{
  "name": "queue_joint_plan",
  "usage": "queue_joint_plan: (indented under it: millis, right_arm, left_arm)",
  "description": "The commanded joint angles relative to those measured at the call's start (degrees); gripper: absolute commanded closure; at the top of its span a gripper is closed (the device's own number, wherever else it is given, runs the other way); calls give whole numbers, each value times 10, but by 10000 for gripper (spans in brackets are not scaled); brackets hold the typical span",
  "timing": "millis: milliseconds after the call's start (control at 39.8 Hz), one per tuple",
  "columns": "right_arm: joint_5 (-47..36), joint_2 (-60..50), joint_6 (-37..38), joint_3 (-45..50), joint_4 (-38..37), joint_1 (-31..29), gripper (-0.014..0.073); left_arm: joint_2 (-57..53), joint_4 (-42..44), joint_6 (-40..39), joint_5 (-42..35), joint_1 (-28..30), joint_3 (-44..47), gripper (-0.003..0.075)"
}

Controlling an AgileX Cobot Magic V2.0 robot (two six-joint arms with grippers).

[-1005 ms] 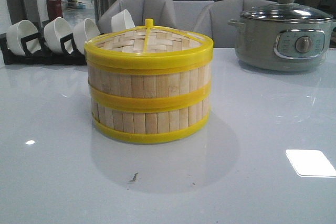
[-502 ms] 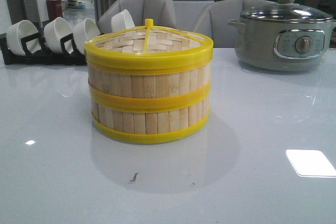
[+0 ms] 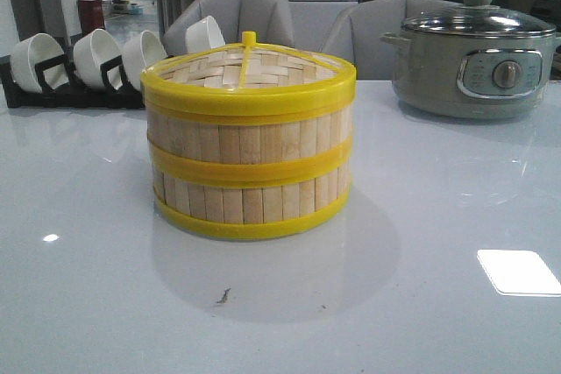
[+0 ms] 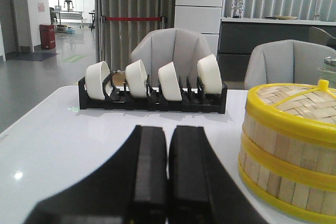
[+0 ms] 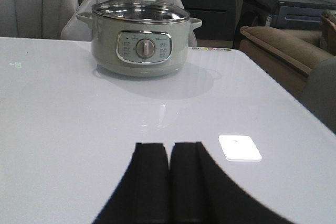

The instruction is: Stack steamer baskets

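Two steamer baskets of pale bamboo slats with yellow rims stand stacked in the middle of the white table, topped by a woven lid with a yellow rim. The stack also shows in the left wrist view, off to one side of my left gripper, which is shut and empty, apart from the baskets. My right gripper is shut with nothing in it, low over bare table. Neither gripper appears in the front view.
A black rack holding several white bowls sits at the back left. A grey-green electric pot with a glass lid stands at the back right. Grey chairs line the table's far edge.
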Motion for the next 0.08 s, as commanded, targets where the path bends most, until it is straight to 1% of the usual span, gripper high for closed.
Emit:
queue_joint_plan:
  millis: [0,50]
  right_arm:
    - [-53,-11,-2,-8,-2,-3,545]
    - [-53,-11,-2,-8,-2,-3,545]
  left_arm:
    - [-6,-1,0,-51,0,1,636]
    - [-6,-1,0,-51,0,1,636]
